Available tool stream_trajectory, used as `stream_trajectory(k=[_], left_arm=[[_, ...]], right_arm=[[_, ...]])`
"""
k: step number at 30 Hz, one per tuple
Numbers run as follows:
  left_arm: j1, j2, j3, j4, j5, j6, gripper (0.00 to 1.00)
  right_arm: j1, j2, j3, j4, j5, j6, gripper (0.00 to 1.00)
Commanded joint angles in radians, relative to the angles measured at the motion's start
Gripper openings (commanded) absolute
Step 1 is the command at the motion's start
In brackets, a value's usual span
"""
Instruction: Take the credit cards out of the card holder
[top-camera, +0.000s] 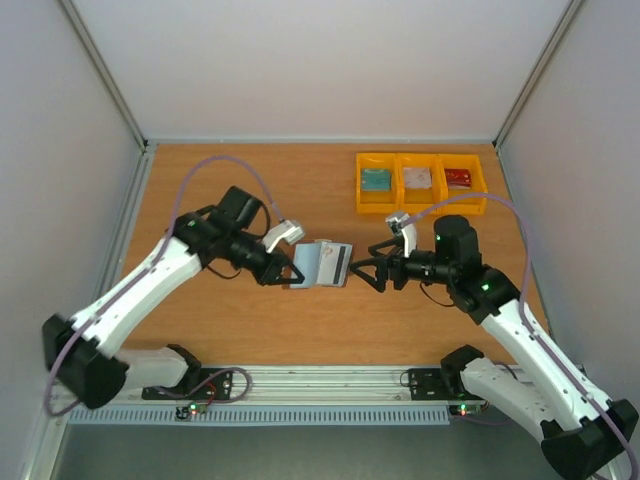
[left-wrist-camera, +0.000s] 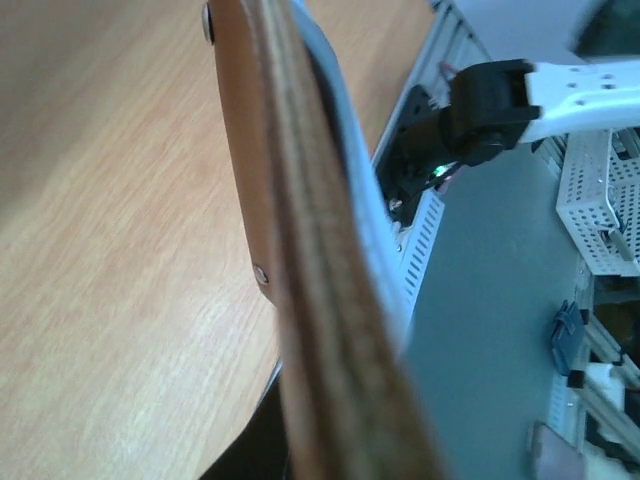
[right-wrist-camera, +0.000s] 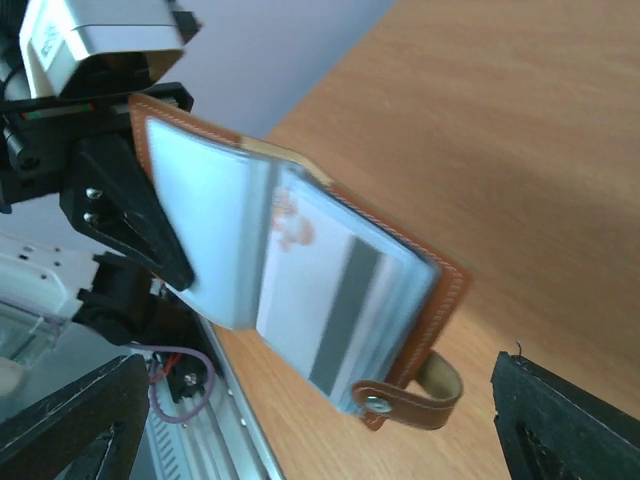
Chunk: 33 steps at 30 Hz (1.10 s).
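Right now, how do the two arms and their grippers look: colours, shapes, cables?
The left arm and right arm have white shells, black joints and black bases. A lilac cable loops along each, and a small green light glows on each. The left gripper and right gripper are black with triangular fingers, a grey camera block behind them.

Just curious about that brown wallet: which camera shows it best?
The right wrist view: the card holder is open, showing pockets, a striped card and snap tab. The top view shows it tiny; the left wrist view only its blurred brown edge.
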Motion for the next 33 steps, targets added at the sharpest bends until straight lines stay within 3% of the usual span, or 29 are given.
stream_trajectory(k=[1,6,12,21,29,33], left_arm=[[-0.004,-0.207,-0.101,0.263,0.082,0.011,0.00],[-0.009,-0.362,-0.184,0.355,0.072,-0.050,0.00],[-0.009,-0.493,-0.180,0.388,0.073,-0.123,0.00],[0.009,-0.618,-0.192,0.378,0.019,-0.091,0.00],[0.032,-0.621,-0.218,0.445,0.012,-0.169,0.00],[0.055,-0.598,-0.234,0.482,-0.004,-0.229,0.00]], right_arm=[[-0.006,-0.066,0.055,0.006,-0.093,-0.019,0.94],[-0.006,-0.149,0.084,0.024,-0.168,-0.009,0.93],[-0.006,-0.151,0.131,0.008,-0.211,-0.020,0.92],[0.017,-0.033,0.156,0.232,-0.321,0.103,0.86],[0.141,-0.054,0.103,0.232,-0.285,-0.046,0.86],[0.219,-0.041,0.136,0.111,-0.226,-0.150,0.85]])
